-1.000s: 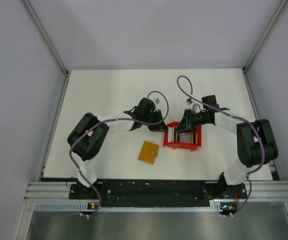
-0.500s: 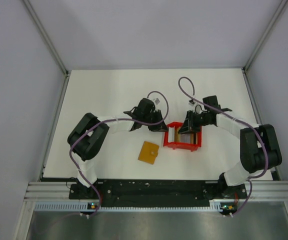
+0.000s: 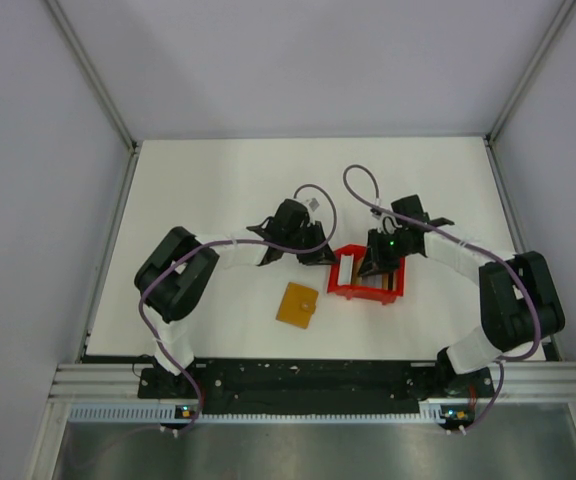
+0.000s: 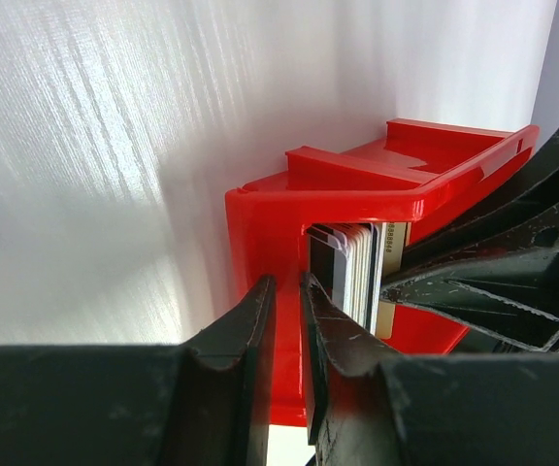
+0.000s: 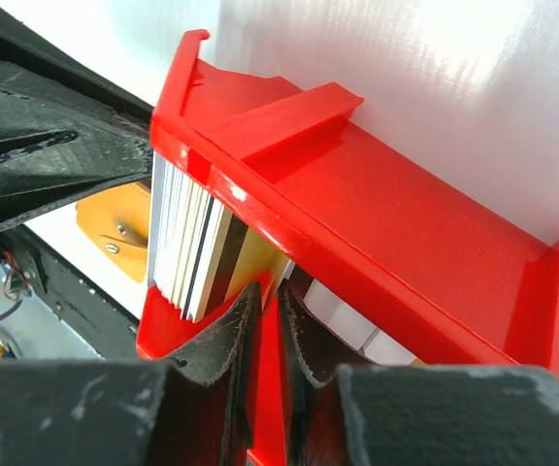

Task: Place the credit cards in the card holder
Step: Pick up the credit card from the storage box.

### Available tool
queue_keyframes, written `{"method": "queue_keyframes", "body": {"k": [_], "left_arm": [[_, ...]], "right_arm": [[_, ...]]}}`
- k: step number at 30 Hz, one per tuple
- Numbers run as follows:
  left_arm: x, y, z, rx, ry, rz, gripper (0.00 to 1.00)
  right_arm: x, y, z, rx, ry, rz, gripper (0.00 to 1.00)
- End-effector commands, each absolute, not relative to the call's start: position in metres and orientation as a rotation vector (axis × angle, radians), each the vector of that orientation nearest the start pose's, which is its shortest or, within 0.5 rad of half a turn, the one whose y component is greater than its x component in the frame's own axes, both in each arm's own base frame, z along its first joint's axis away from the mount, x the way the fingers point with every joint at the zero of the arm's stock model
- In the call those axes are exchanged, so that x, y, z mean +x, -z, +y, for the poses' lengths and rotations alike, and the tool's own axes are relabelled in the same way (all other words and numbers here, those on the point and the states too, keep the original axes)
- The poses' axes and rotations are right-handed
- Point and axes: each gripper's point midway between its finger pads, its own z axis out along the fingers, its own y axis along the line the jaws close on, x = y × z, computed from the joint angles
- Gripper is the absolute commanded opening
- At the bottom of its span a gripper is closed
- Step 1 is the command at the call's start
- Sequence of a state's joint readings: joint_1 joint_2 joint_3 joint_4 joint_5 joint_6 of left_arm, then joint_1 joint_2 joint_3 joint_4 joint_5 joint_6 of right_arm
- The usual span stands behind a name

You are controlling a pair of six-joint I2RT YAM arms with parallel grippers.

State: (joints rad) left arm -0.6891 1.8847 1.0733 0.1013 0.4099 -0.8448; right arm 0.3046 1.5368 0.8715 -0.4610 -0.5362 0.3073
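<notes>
**Surface and room.** A white table stands between pale grey walls. An aluminium rail along its near edge carries both arm bases.

**Task items.** The orange card holder lies flat and closed on the table, near and left of the red tray and apart from it. The credit cards stand on edge in a stack inside the tray, at its left end.

**Grippers.** The left gripper is at the tray's left wall, its jaws nearly together and pinching that red wall. The right gripper reaches in from the far right. Its jaws are drawn close, at a thin card edge inside the tray, just beside the stack.

**Writing.** One card shows a row of small characters, too small to read.

**Change.** Over the last second the right wrist has swung left over the tray, and its cable loop has shifted left with it. The left arm and the card holder have not moved.
</notes>
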Motion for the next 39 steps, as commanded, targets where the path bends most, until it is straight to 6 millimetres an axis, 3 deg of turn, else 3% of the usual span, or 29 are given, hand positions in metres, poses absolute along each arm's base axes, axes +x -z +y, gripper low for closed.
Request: {"method": "queue_keyframes", "body": {"k": [1,4,7,13,18,28,34,39], "left_arm": [[0.291,-0.077,-0.375,0.072,1.228,2.505,0.21],[0.291,-0.078,-0.375,0.071,1.227,2.505,0.21],[0.291,-0.077,-0.376,0.068,1.227,2.506,0.21],[0.289,-0.082,-0.374,0.056,1.245,2.487,0.21],[0.285,-0.098,-0.376,0.047,1.300,2.445,0.22],[0.270,-0.111,-0.378,0.042,1.349,2.420,0.27],[0.267,-0.110,-0.369,0.054,1.286,2.433,0.29],[0.271,-0.123,-0.348,0.061,1.148,2.395,0.38]], "right_arm": [[0.266,-0.053,0.181,-0.151,-0.776,2.744,0.10],[0.267,-0.052,0.181,-0.141,-0.715,2.744,0.10],[0.268,-0.052,0.186,-0.124,-0.731,2.727,0.00],[0.279,-0.064,0.188,-0.115,-0.730,2.655,0.00],[0.296,-0.085,0.176,-0.146,-0.612,2.587,0.00],[0.310,-0.089,0.162,-0.278,-0.541,2.612,0.00],[0.325,-0.093,0.157,-0.321,-0.504,2.620,0.00],[0.327,-0.122,0.157,-0.298,-0.518,2.544,0.00]]}}
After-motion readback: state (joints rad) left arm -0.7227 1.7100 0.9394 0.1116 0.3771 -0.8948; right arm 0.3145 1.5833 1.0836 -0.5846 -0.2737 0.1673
